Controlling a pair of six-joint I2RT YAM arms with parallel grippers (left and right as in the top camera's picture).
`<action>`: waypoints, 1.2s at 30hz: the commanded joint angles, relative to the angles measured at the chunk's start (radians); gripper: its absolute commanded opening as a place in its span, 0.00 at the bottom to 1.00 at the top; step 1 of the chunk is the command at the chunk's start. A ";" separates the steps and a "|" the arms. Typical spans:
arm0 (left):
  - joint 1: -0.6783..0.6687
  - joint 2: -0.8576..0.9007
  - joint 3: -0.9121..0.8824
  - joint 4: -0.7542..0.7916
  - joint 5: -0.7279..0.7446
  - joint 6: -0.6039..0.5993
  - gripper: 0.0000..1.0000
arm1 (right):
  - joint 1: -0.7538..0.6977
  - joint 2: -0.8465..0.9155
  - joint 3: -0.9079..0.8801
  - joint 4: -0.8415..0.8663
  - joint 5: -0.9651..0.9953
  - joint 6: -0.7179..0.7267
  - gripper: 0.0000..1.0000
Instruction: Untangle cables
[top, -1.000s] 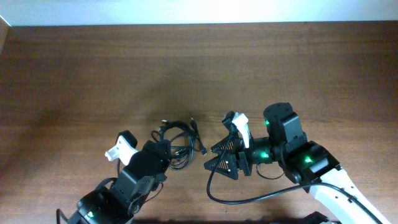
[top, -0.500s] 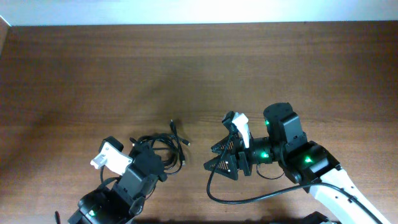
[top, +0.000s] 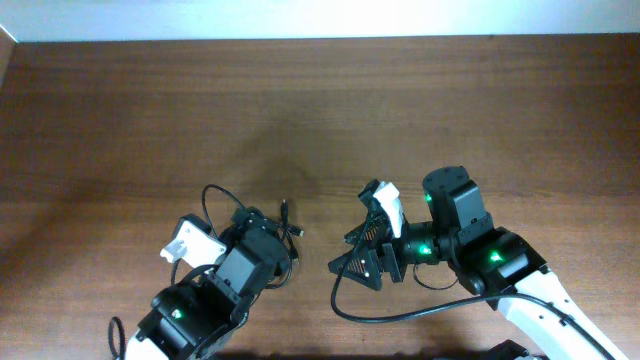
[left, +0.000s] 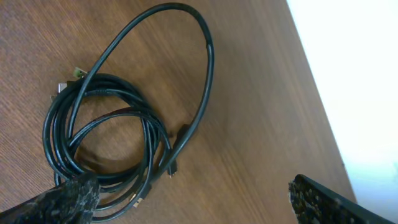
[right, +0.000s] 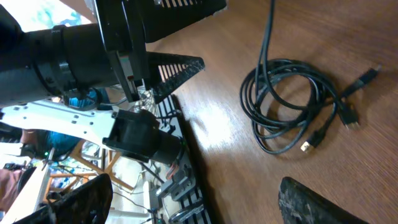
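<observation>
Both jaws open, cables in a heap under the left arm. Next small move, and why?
Probably draw the left gripper back, away from the cables. Its jaws are open and empty, and it has just let the cables go. The right gripper, open too, stands apart.

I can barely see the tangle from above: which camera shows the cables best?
The left wrist view: the cables fill the left half of the frame, coil, big loop and plugs plain. The right wrist view shows coil and plugs, but smaller. Overhead, the left arm hides much of them.
</observation>
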 joint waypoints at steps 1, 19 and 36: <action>0.000 0.045 0.005 -0.002 -0.030 -0.006 0.99 | -0.001 0.002 0.006 -0.003 0.032 -0.006 0.91; 0.230 -0.029 0.005 -0.222 -0.172 0.266 0.99 | 0.001 0.378 0.006 0.104 0.082 0.130 0.99; 0.454 -0.026 0.005 -0.290 -0.213 0.650 0.99 | 0.207 0.441 0.006 0.299 0.325 0.434 0.99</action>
